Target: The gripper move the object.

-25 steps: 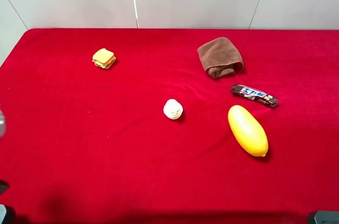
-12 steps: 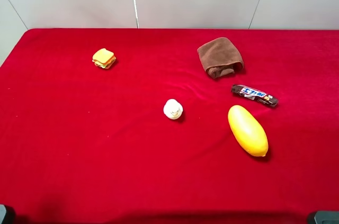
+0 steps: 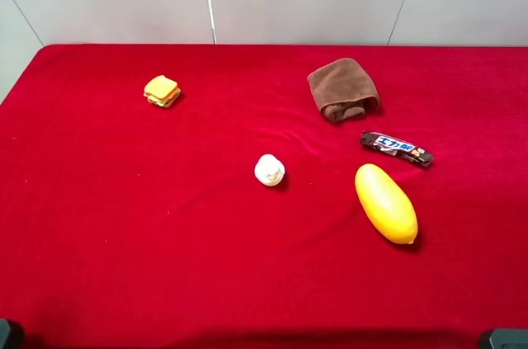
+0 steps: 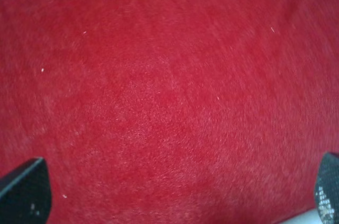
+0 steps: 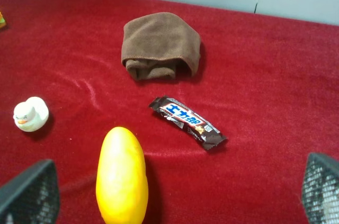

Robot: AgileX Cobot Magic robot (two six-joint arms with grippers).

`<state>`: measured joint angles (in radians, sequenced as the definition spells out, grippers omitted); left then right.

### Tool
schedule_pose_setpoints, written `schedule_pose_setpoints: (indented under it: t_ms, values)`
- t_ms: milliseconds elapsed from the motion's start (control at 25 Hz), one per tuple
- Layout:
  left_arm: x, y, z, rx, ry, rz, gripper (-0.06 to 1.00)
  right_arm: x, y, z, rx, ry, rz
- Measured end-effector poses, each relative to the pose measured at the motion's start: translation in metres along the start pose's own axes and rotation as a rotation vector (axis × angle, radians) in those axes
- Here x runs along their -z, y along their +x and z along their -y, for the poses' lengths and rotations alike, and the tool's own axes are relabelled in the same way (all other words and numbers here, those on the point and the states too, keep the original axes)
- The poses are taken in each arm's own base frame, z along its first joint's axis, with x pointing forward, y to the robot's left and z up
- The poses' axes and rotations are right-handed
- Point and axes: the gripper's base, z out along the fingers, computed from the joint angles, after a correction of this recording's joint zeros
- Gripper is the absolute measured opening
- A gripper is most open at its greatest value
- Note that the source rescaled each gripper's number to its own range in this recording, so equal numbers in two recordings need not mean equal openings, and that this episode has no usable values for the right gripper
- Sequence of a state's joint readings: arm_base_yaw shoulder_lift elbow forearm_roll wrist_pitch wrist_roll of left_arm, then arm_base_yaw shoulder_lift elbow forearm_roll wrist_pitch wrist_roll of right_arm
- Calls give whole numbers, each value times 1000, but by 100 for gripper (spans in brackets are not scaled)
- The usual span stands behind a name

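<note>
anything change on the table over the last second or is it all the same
Only at the far left edge of the high view: a blurry grey shape there a second ago has gone. The brown towel, candy bar, yellow fruit, small white toy and sandwich toy lie as before; nothing grasped.

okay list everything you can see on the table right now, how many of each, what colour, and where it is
towel: one, brown, folded, far right of centre on the cloth
candy bar: one, dark wrapper with white and blue label, just in front of the towel, to its right
yellow fruit: one, yellow, oblong, in front of the candy bar
duck toy: one, white, small, near the middle of the table
sandwich toy: one, yellow-orange, far left of centre
table cloth: one, red, covers the whole table
left gripper: one, black fingertips spread wide, over bare red cloth, holding nothing
right gripper: one, black fingertips spread wide, empty, facing the fruit, candy bar and towel
</note>
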<state>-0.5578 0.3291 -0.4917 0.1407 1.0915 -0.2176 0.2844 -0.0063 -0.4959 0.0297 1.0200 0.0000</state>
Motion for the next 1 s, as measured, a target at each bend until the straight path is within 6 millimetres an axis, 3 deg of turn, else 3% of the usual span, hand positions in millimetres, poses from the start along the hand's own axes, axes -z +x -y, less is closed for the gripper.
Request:
schedule_pose_setpoints:
  t_ms: [360, 1000]
  values:
    - [8, 9, -3, 175, -97, 92, 100, 0, 0, 0, 0, 0, -1]
    - [25, 29, 9, 258, -164, 293, 100, 0, 0, 0, 0, 0, -1]
